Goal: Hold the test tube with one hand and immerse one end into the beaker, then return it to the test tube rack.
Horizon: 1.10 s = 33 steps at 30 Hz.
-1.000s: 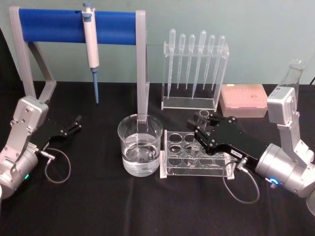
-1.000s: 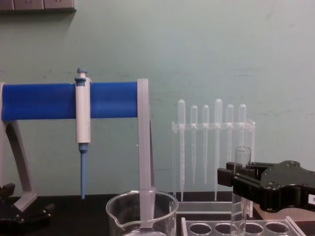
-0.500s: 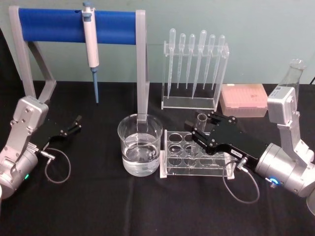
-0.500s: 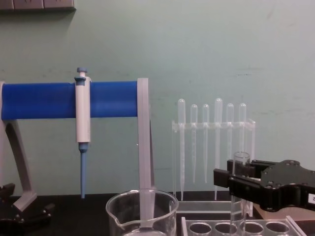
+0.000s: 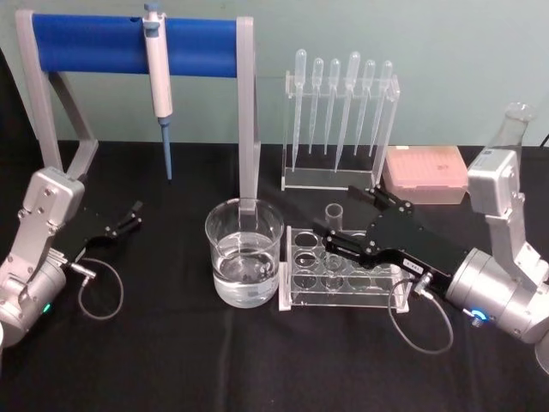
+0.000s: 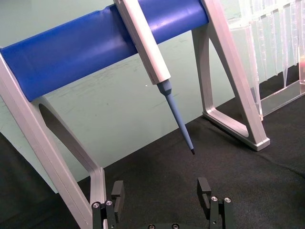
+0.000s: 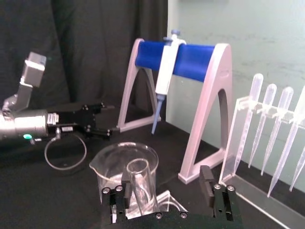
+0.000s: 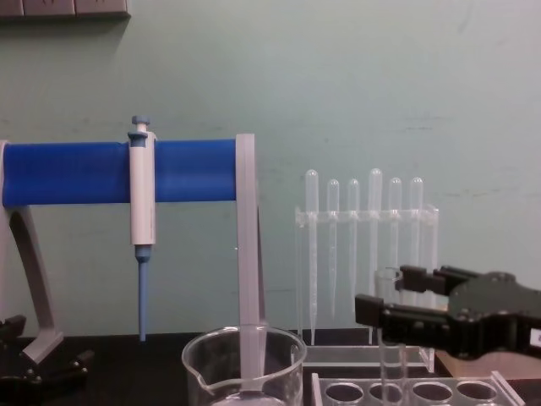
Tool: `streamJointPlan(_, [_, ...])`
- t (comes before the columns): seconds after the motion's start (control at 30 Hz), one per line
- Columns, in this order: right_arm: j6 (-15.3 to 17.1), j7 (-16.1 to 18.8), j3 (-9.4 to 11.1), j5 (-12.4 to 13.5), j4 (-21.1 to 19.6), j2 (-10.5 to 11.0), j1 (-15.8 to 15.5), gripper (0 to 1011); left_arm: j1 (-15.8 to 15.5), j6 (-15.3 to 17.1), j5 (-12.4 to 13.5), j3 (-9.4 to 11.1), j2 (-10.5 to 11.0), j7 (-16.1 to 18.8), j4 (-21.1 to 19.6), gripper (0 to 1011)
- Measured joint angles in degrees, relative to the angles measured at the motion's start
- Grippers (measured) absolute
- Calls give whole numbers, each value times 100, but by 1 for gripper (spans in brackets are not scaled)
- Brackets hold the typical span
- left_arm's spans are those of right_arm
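In the rack (image 5: 296,293), 3 o'clock of the beaker (image 5: 244,253) | tube (image 7: 142,183) stands lower now, upright in a hole | right gripper (image 5: 340,216) fingers have spread, tube loose between them: return looks done | free room toward 4 o'clock, rack edge close below | left gripper (image 5: 129,216) parked at 9 o'clock, fingers spread

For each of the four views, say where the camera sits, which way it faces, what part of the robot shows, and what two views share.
Head: high, facing forward and down at the table; both arms show.
Chest: low, facing forward at the wall; right gripper enters from the right.
Left wrist: behind the left gripper, jaws open, facing the pipette on the blue stand.
Right wrist: behind the right gripper, jaws open beside the test tube.
Shared: head and chest both show the beaker.
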Motion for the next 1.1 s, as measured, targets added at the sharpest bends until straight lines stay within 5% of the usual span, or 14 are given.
streamJointPlan(0.2, [-45, 29, 144, 203, -215, -3, -70, 998, 0, 0, 0, 0, 0, 0, 0, 1000])
streamJointPlan(0.4, [-35, -8, 340, 556, -490, -50, -158, 1004, 0, 0, 0, 0, 0, 0, 0, 1000])
streamJointPlan(0.6, [45, -597, 546, 679, -605, -280, -270, 1004, 0, 0, 0, 0, 0, 0, 0, 1000])
streamJointPlan(0.77, [71, -1223, 689, 462, -525, -535, -342, 1004, 0, 0, 0, 0, 0, 0, 0, 1000])
streamJointPlan(0.87, [53, -1827, 799, 108, -371, -770, -395, 1004, 0, 0, 0, 0, 0, 0, 0, 1000])
streamJointPlan(1.1, [12, -2545, 909, -432, 22, -1045, -388, 1004, 0, 0, 0, 0, 0, 0, 0, 1000])
